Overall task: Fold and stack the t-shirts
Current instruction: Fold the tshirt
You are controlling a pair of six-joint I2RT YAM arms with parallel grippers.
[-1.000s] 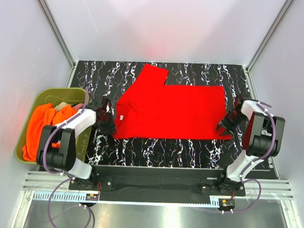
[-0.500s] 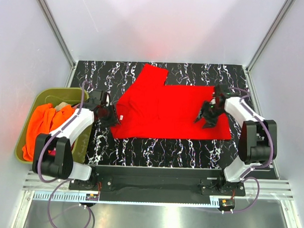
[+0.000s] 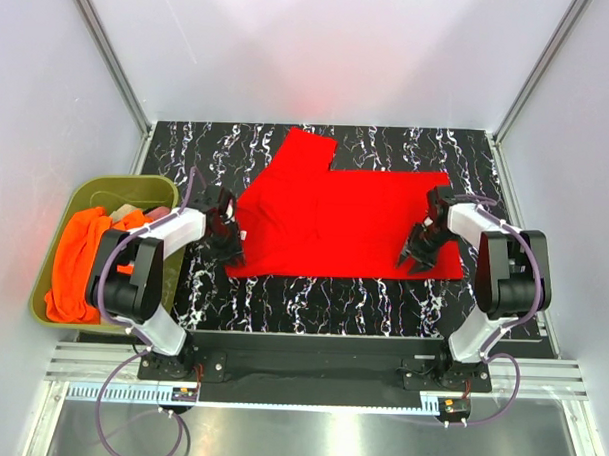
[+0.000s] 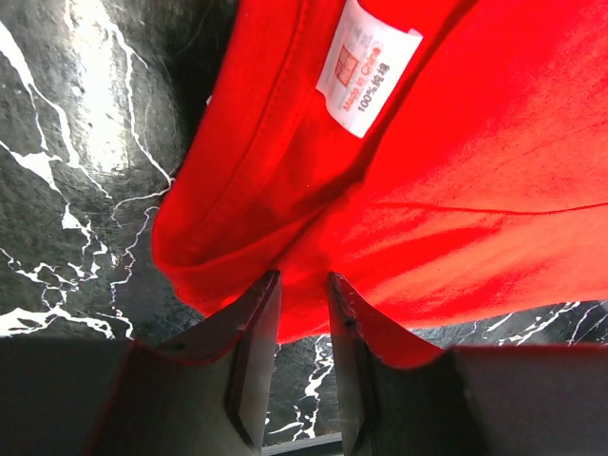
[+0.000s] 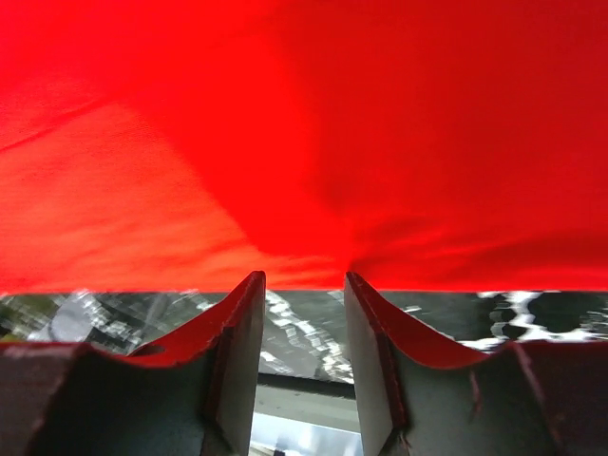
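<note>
A bright red t-shirt (image 3: 345, 224) lies spread flat on the black marbled table, one sleeve pointing to the far side. Its white neck label (image 4: 366, 66) is at the left end. My left gripper (image 3: 232, 253) is at the shirt's near-left corner by the collar. In the left wrist view (image 4: 304, 280) its jaws stand narrowly apart with red cloth (image 4: 456, 190) between the tips. My right gripper (image 3: 411, 260) is at the near hem towards the right. In the right wrist view (image 5: 301, 277) its jaws are apart, straddling the straight hem of the cloth (image 5: 285, 142).
An olive-green tub (image 3: 96, 186) stands off the table's left edge, holding an orange shirt (image 3: 78, 255) and a beige one (image 3: 135, 212). Bare marbled table (image 3: 332, 299) runs along the near side of the shirt. Grey walls enclose the back and sides.
My right gripper swung from the shirt's near-right corner in over the cloth, then back down to the near hem. My left gripper shifted slightly along the near-left corner. The shirt's outline is unchanged.
</note>
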